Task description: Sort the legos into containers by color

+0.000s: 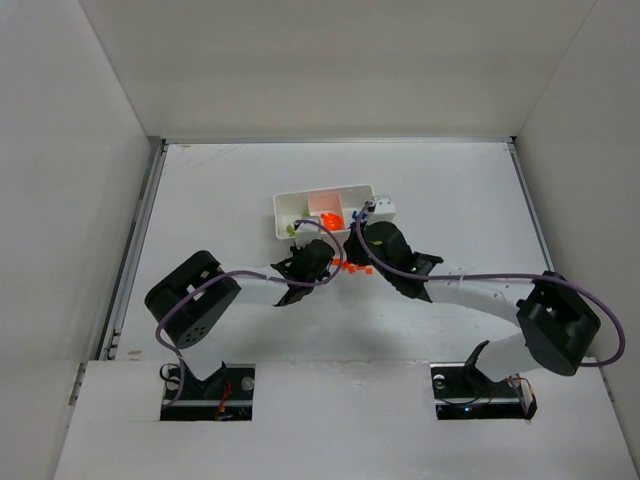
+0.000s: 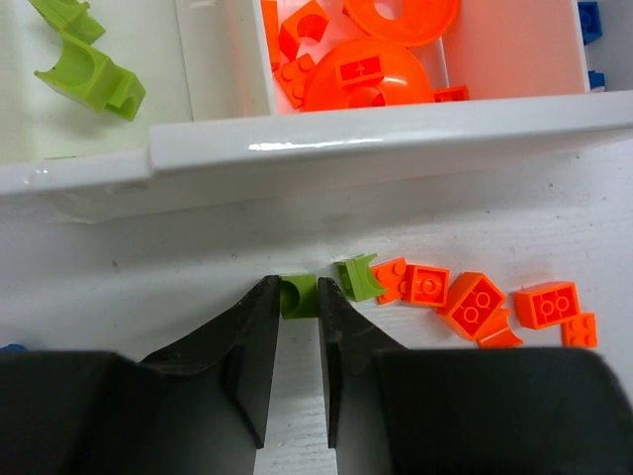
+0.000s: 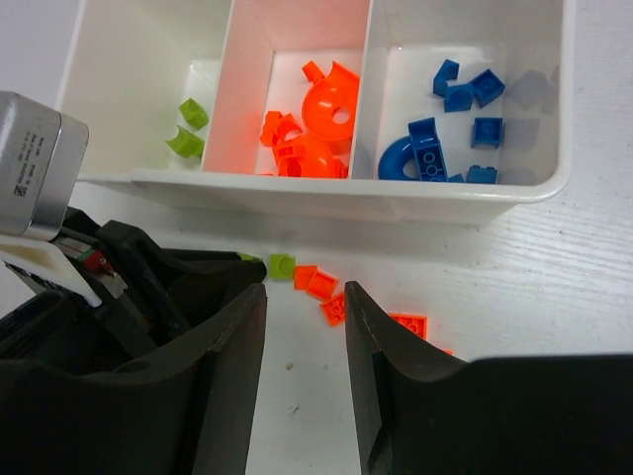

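On the white table [image 1: 450, 200], the left gripper [image 2: 297, 284] stands with its jaws clamped on a lime-green brick [image 2: 298, 299] just beside the near wall of the white tray [image 2: 346, 139], which looks like the pick step for the green pieces. The next move calls for a clean lift over that wall into the left-hand compartment [image 2: 30, 129], where other green pieces [image 2: 84, 74] lie (the right gripper [image 3: 305, 297], jaws apart and empty, hovers near the loose orange bricks [image 2: 475, 302]). The brick looks near-square, with no clear long axis, its rounded hollow apparently turned toward the tray.
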